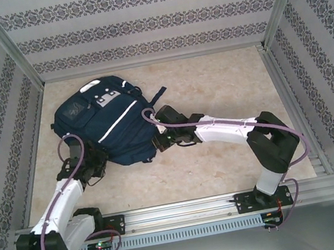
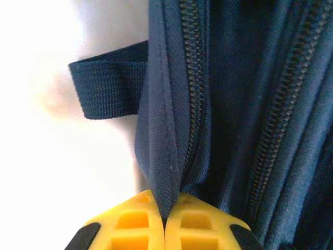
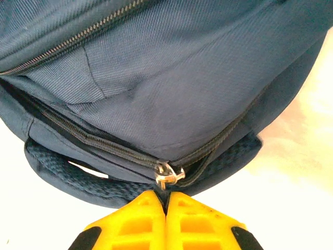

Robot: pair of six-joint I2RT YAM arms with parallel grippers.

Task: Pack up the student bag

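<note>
My left pincer (image 2: 165,202) clenches a seam fold of the student bag (image 1: 106,125); my right pincer (image 3: 166,198) pinches its zipper pull (image 3: 167,176).

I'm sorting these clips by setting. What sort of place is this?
Probably a robot test booth, not a home: patterned wall panels on a metal frame box in a pale table, and a left arm and right arm bolted to a rail hold a backpack.

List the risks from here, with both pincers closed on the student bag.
1. The right pincer seems to grip only at the small zipper slider; it may slip off when pulled.
2. The left pincer pinches a thin fabric fold of the student bag; the fold could slide out, or the bag could drag across the table.
</note>
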